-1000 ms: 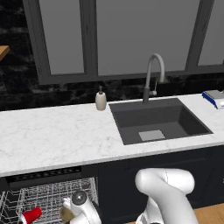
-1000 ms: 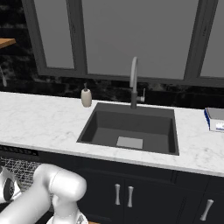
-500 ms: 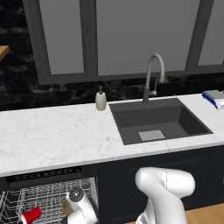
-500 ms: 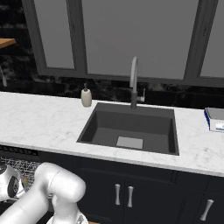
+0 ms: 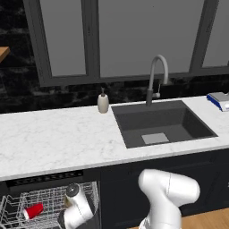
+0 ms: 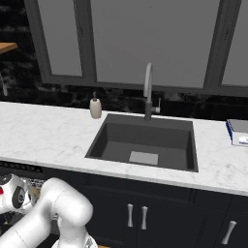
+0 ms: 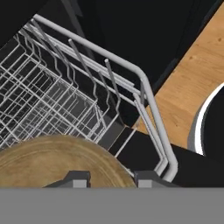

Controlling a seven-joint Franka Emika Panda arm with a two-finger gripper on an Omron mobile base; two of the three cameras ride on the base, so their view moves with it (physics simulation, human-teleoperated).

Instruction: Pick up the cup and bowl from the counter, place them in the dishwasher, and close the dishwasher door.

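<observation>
The claw (image 7: 107, 178) is hanging low over the dishwasher's white wire rack (image 7: 65, 87), its two fingertips open over the tan wooden bowl (image 7: 57, 162), which is sitting above the wires. The red cup (image 5: 33, 210) is already lying on its side in the rack, near the bowl. The dishwasher (image 5: 44, 176) is standing open under the marble counter (image 5: 58, 138), whose beige soap dispenser (image 5: 103, 103) is standing beside the sink (image 5: 163, 125).

Tan bowl (image 7: 52, 162) beneath the open jaws, over the white wire rack (image 7: 61, 87) corner, wood floor (image 7: 188, 83) beyond
</observation>
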